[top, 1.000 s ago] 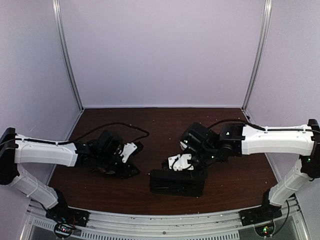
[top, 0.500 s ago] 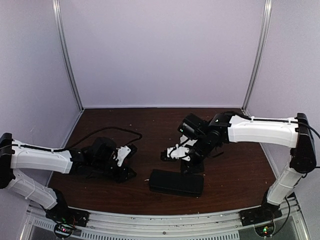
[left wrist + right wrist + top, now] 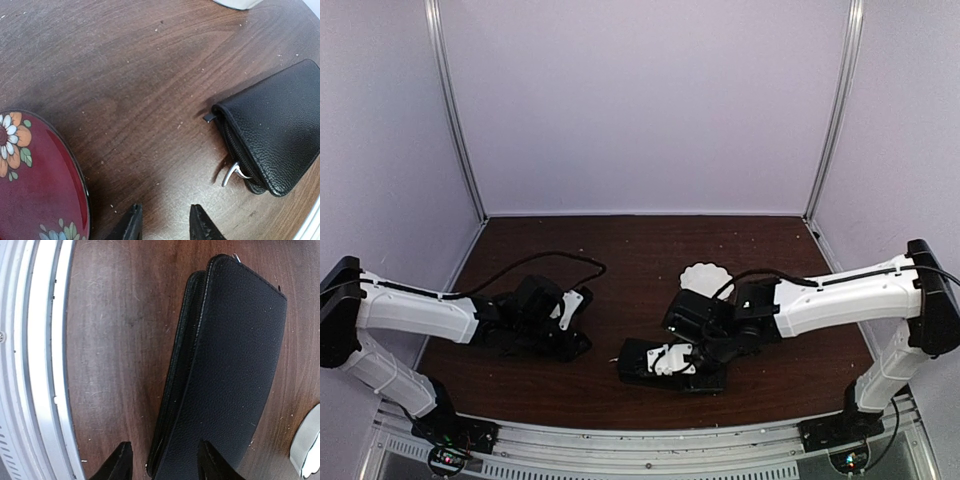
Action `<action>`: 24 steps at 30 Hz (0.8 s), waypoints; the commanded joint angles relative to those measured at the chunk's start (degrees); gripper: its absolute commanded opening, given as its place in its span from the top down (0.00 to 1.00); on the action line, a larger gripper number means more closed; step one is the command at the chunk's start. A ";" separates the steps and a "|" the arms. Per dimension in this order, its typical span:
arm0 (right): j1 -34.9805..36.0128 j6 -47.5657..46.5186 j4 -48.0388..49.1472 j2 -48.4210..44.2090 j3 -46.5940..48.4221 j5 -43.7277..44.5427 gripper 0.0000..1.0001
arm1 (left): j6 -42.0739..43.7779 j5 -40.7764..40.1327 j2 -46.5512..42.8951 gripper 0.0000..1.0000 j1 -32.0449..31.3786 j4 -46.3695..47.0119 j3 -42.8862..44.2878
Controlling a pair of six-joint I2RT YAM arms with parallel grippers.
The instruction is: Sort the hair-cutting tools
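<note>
The hair-cutting tools do not show in any view. A flat black zip case [image 3: 708, 378] lies near the table's front edge, closed, with its silver zip pull [image 3: 232, 173] sticking out at one end. My right gripper [image 3: 666, 364] hovers low over the case [image 3: 235, 365]. It is open [image 3: 165, 456], one finger over the wood and the other over the leather, astride the zipped edge. My left gripper [image 3: 577, 342] is open [image 3: 165, 222] over bare wood between the red flowered plate [image 3: 35, 190] and the case [image 3: 280, 130], with nothing in it.
A small white scalloped dish [image 3: 706, 277] sits behind the right arm. The metal rail of the table's front edge [image 3: 35, 360] runs close beside the case. The left arm hides the red plate in the top view.
The right arm swung from behind the case down over it, and its jaws went from shut to open. This uncovered the white dish. The left arm shifted only slightly.
</note>
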 commanded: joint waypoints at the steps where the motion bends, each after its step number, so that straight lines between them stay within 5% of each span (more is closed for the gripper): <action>1: 1.33 1.36 2.81 3.01 0.49 7.54 0.55 | -1.48 -1.44 -0.71 0.64 0.28 1.21 1.29; 8: 2.80 1.68 3.28 4.60 0.23 8.98 0.57 | -0.82 -1.46 -0.91 0.64 0.29 1.49 1.28; 16: 2.74 4.08 3.75 5.51 1.74 17.12 1.00 | -0.40 -1.04 -0.91 0.65 0.29 2.46 0.38; 24: 1.43 4.30 -0.94 1.92 5.29 15.30 1.00 | 0.90 -1.32 -2.97 0.65 0.25 2.66 -0.82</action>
